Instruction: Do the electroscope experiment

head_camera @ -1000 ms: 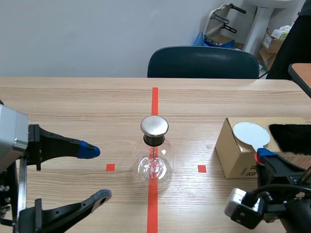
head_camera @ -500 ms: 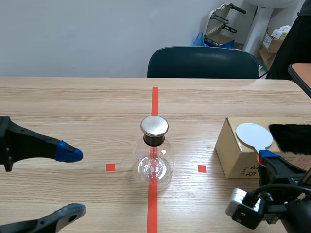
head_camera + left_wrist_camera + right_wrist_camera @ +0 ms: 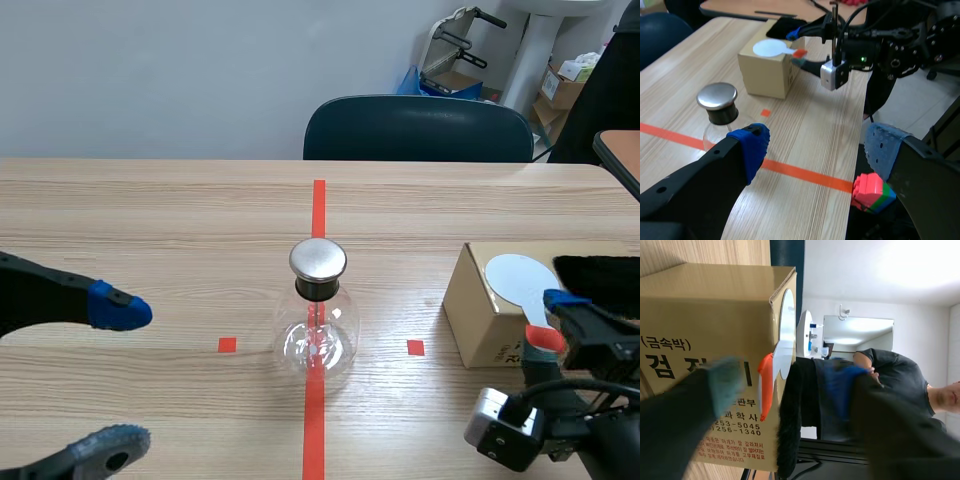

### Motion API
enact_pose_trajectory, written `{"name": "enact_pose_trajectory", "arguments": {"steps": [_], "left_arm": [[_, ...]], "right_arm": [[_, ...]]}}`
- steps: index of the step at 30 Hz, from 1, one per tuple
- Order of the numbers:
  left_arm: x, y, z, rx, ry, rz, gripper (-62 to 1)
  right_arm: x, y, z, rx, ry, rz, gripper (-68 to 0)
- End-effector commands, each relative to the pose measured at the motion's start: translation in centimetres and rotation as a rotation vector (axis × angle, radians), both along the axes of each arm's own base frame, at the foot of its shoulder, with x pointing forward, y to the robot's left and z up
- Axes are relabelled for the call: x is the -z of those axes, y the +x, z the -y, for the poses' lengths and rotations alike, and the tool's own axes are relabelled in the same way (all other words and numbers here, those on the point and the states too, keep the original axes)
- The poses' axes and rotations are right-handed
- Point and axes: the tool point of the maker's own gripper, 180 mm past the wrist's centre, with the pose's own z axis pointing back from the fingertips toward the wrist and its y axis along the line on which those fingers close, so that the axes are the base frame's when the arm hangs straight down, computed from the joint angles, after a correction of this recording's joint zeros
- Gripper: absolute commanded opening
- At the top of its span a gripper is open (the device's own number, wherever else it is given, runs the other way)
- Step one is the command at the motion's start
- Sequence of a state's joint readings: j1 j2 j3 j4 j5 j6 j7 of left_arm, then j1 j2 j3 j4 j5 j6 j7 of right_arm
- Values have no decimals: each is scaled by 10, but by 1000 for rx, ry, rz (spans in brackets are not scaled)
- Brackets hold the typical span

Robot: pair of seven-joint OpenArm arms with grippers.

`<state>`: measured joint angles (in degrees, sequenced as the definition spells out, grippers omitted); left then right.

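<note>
We saw the flask [image 3: 316, 330] upright at mid-table [image 3: 150, 220], on the red tape line, w/ its metal cap [image 3: 318, 259] on top. The L gripper [image 3: 815, 150] hung well above the table's near-left, well apart from the flask. It was spread wide & held nothing, blue pad on one side, grey pad on the other.

On the R side sat a box [image 3: 480, 315]. A white disc [image 3: 515, 272] lay flat on its top, & a black fur [image 3: 598, 282] lay just beside the disc. The disc's orange handle [image 3: 765, 387] stuck out past the box edge toward the robot. The R gripper [image 3: 785, 384] was at that edge, fingers apart, one on each side of the handle. The green pad was just beside the handle and the blue pad farther off, near the fur. We couldn't tell if either pad touched it; no squeeze showed.

A chair [image 3: 415, 125] stood behind the table. Colored bricks [image 3: 870, 192] lay past the table's edge, near the L gripper's grey pad.
</note>
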<state>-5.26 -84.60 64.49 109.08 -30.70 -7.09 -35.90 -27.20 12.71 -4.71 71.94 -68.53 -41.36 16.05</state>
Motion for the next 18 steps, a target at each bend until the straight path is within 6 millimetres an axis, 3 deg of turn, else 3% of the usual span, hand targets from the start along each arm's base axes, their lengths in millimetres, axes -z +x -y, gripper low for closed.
{"name": "enact_pose_trajectory", "arguments": {"steps": [1, 4, 18], "left_arm": [[-7, -1, 5, 2, -35, 2, -185], [-7, -1, 5, 2, -33, 1, -185], [-6, -1, 5, 1, -31, 1, -185]], "right_arm": [[-18, 6, 1, 0, -4, 86, -181], [-18, 6, 1, 0, -4, 86, 0], [-18, 6, 2, 5, -4, 86, 4]]}}
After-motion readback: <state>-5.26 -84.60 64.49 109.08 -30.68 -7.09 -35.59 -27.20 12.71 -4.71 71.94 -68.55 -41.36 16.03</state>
